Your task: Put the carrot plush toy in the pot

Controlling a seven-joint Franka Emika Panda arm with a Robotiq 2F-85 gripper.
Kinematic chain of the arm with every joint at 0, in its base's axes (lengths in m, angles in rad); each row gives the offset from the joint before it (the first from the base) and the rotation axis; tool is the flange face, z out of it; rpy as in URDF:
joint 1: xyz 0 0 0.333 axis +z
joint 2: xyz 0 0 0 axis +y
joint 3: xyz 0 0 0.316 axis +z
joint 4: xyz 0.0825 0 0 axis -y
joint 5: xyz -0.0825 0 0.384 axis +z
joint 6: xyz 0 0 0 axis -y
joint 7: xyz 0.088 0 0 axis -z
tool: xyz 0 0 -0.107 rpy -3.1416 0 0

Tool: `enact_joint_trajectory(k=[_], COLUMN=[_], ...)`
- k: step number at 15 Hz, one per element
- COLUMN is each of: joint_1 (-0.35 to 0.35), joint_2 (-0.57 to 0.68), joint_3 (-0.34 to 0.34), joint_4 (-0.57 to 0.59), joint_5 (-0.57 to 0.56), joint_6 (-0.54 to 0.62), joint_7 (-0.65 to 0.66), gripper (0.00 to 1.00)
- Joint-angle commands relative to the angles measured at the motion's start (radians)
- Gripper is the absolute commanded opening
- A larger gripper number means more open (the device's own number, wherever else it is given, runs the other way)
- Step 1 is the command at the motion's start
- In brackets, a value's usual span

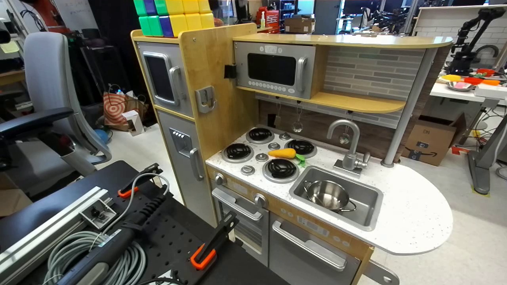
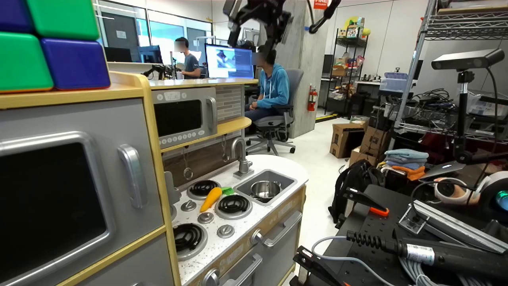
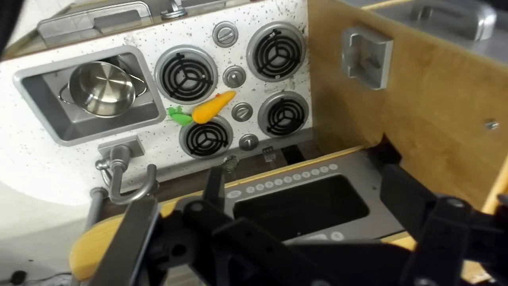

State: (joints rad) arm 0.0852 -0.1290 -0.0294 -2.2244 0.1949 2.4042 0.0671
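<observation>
The orange-yellow carrot plush toy (image 1: 283, 153) lies on the white stove top among the burners and knobs, its green leafy end toward the sink. It also shows in an exterior view (image 2: 211, 199) and the wrist view (image 3: 212, 108). The shiny silver pot (image 1: 328, 194) stands upright in the grey sink and looks empty in the wrist view (image 3: 102, 89). It also shows in an exterior view (image 2: 266, 190). My gripper (image 3: 303, 172) is open with nothing between its fingers. It is high above the counter, apart from carrot and pot, at the top of an exterior view (image 2: 253, 41).
The sink (image 1: 376, 206) has a grey faucet (image 1: 352, 138) behind it. A toy microwave (image 1: 273, 67) and a curved wooden shelf (image 1: 364, 103) overhang the counter's back. A tall wooden cabinet side (image 3: 432, 107) borders the stove. Black coil burners (image 3: 186, 75) and knobs surround the carrot.
</observation>
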Motion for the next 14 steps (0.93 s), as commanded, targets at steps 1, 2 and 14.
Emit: enact_joint_trajectory(k=[1,2,14], joint_1=[-0.047,-0.047,-0.012], joint_2=[0.26,0.329,0.563], joint_3=[0.018,0.008,-0.053], joint_4=[0.143,0.179,0.402], joint_5=[-0.066,-0.095,-0.185], joint_6=[0.096,0.115,-0.058], joint_7=[0.198,0.26,0.466], gripper=[1.0,1.0,1.0])
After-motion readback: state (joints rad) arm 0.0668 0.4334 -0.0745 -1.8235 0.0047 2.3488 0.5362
